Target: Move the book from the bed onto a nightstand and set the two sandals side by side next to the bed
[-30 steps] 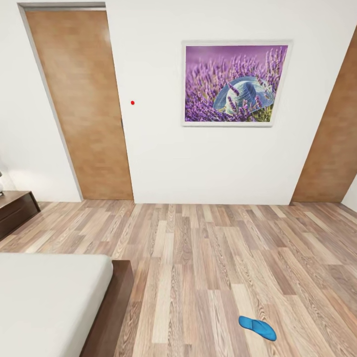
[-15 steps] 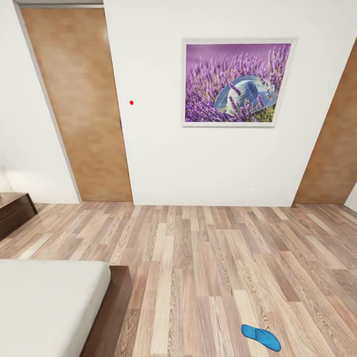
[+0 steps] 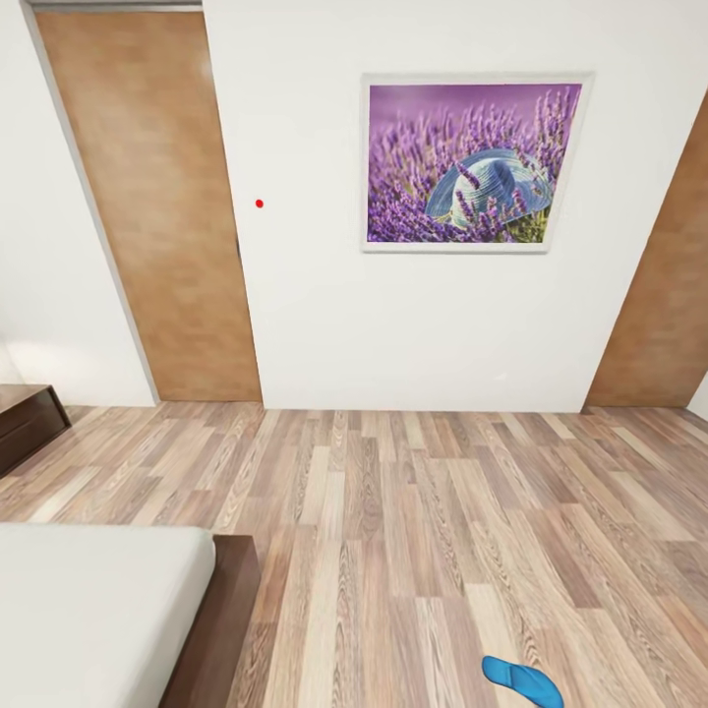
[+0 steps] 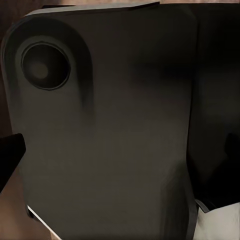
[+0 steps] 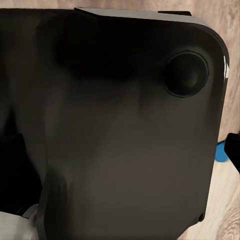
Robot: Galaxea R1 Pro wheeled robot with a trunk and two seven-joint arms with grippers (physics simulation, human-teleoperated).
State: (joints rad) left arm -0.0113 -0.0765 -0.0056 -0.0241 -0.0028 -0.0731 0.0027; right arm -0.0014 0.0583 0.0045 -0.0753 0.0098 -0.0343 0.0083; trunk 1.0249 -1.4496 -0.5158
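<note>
A flat bright blue sandal (image 3: pixel 522 680) lay on the light wood-plank floor (image 3: pixel 413 531), well apart from the bed (image 3: pixel 98 610), whose smooth pale mattress sat on a dark brown base. A dark-brown nightstand (image 3: pixel 28 421) stood by the white wall, near a brown door (image 3: pixel 157 216) and a lavender picture (image 3: pixel 470 163). Dark rounded robot casing (image 4: pixel 110 130) blocked both wrist cameras, so I could not tell how either gripper's fingers stood.
</note>
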